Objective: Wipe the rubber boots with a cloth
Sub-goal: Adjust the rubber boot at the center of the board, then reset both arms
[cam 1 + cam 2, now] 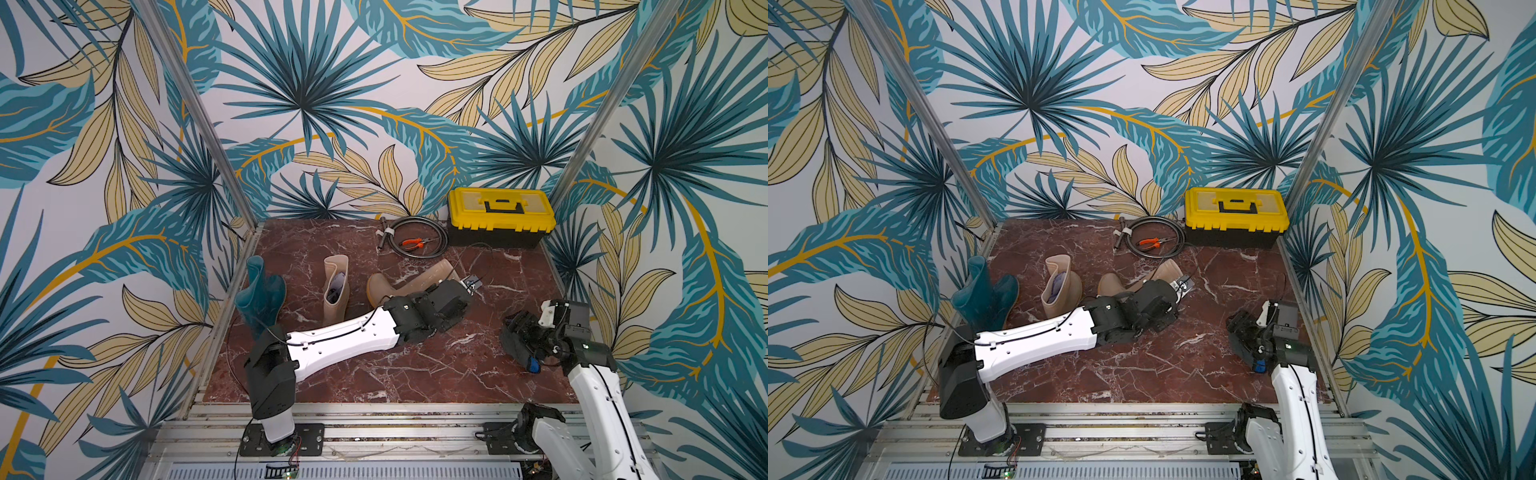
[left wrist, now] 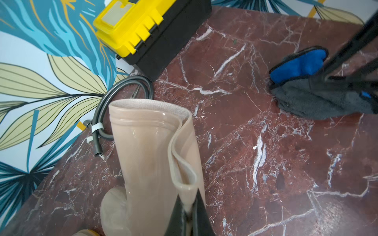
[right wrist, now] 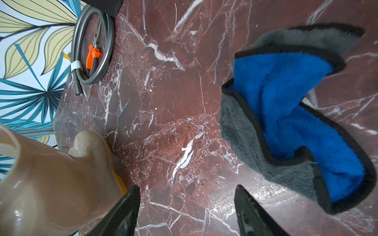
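Observation:
Three rubber boots are on the marble floor: a dark teal one (image 1: 262,299) upright at the left edge, a beige one (image 1: 336,286) upright beside it, and a second beige one (image 1: 409,284) held tilted with its shaft raised. My left gripper (image 2: 189,197) is shut on the folded rim of the tilted boot's (image 2: 151,155) shaft. The cloth (image 3: 286,114), grey on one side and blue on the other with a black edge, lies crumpled on the floor. My right gripper (image 3: 187,187) hovers open beside it, nothing between its fingers. In both top views that gripper (image 1: 515,336) mostly hides the cloth.
A yellow and black toolbox (image 1: 500,214) stands at the back right against the wall. Beside it lies a coiled grey hose (image 1: 417,237) with orange-handled pliers (image 1: 411,243) inside the coil. Leaf-patterned walls and metal posts close in the floor on three sides.

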